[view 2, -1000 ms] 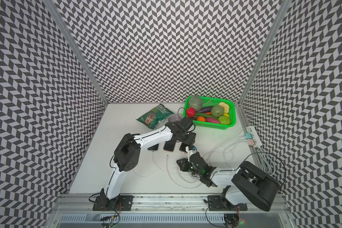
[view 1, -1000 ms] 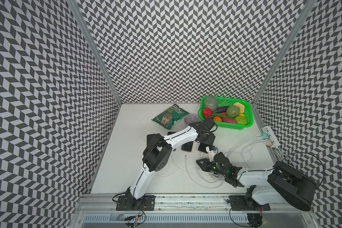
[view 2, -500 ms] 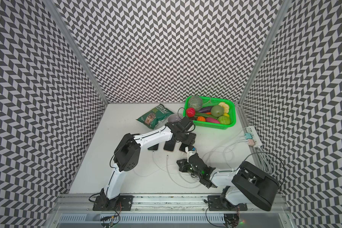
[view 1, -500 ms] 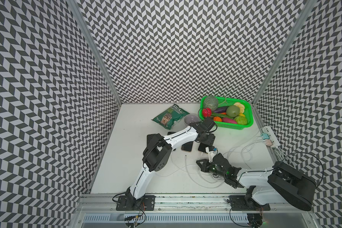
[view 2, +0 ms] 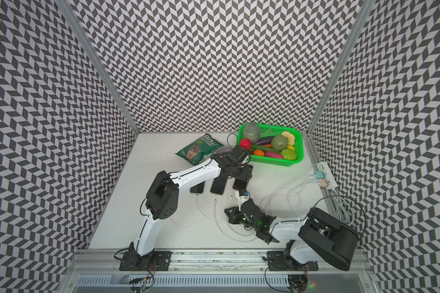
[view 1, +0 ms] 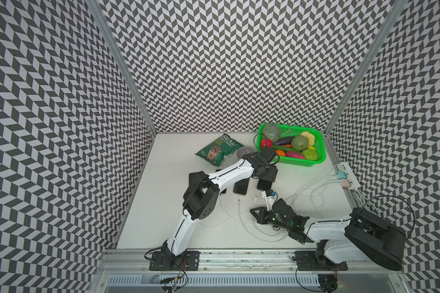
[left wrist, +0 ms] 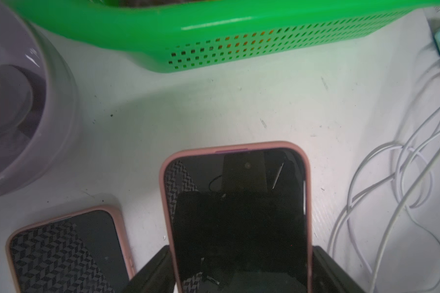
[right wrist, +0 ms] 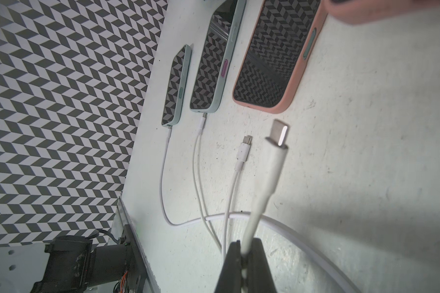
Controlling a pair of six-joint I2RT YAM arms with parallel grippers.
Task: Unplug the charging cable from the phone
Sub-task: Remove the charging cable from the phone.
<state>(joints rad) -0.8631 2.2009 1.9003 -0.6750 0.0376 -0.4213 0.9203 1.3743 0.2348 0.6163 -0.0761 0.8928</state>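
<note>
the right gripper [right wrist: 244,256] sits at the bottom middle of the right wrist view. its two black jaws are pinched tight on the white charging cable [right wrist: 263,187]. the cable rises from the jaws toward the middle of the frame and ends in a shiny metal plug [right wrist: 278,133]. the plug is bare and free, near the end of the pink phone [right wrist: 280,55] at the top right of the middle but not touching it. a second loose plug [right wrist: 245,145] lies on the white table [right wrist: 366,165] just left of the held one. two pale green phones [right wrist: 211,63] in the upper middle each have a thin white cable stuck in their end.

in the left wrist view, the left gripper [left wrist: 241,269] is at the bottom middle. its dark fingers [left wrist: 153,271] stand wide apart, one on each side of a pink phone with a dark screen; you cannot tell if they press it. another pink phone [left wrist: 69,251] lies at the lower left. a green basket [left wrist: 214,38] runs along the top and a grey bowl [left wrist: 36,101] is at the left edge.

in a top view, the right gripper [view 1: 268,196] is just below the phone in the left gripper [view 1: 264,184], in the middle of the frame. a green chip bag [view 1: 219,151] lies above and to the left. a white power strip [view 1: 347,175] is at the right edge of the table.
</note>
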